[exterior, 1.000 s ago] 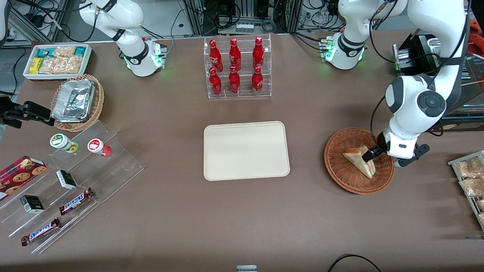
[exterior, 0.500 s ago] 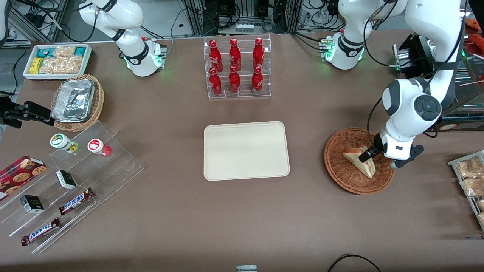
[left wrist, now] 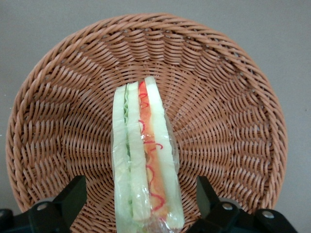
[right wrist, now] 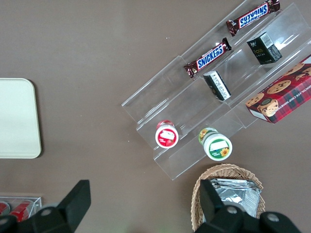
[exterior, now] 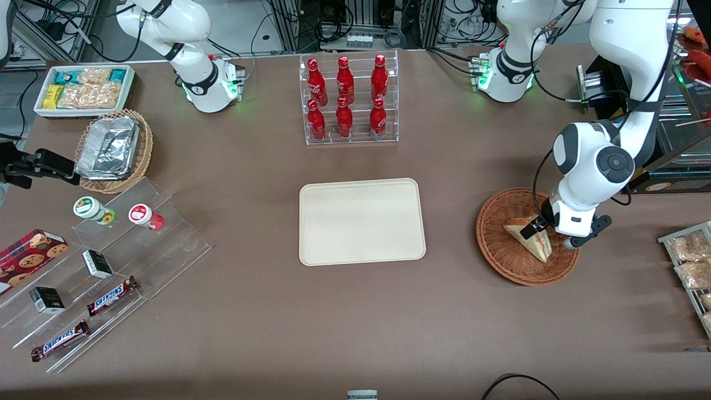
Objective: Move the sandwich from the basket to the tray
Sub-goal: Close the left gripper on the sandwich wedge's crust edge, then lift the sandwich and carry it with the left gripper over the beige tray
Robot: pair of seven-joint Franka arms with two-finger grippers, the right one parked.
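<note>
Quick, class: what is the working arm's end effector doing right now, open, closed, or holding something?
Left end effector: open, its fingers straddling the sandwich in the basket, not yet closed on it.

6 cola bottles (exterior: 344, 100), 2 Snickers (exterior: 111, 296), 1 sandwich (exterior: 529, 238)

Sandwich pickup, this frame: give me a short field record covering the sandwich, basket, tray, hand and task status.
sandwich: triangular wedge, standing on edge in the basket, cut edge with green and orange-red filling facing up
basket: round reddish-brown wicker, toward the working arm's end of the table
tray: cream rectangular tray, nothing on it
hand: left arm's hand low over the basket, fingers open, one on each side of the sandwich, not touching it
task status: sandwich not yet gripped or lifted
</note>
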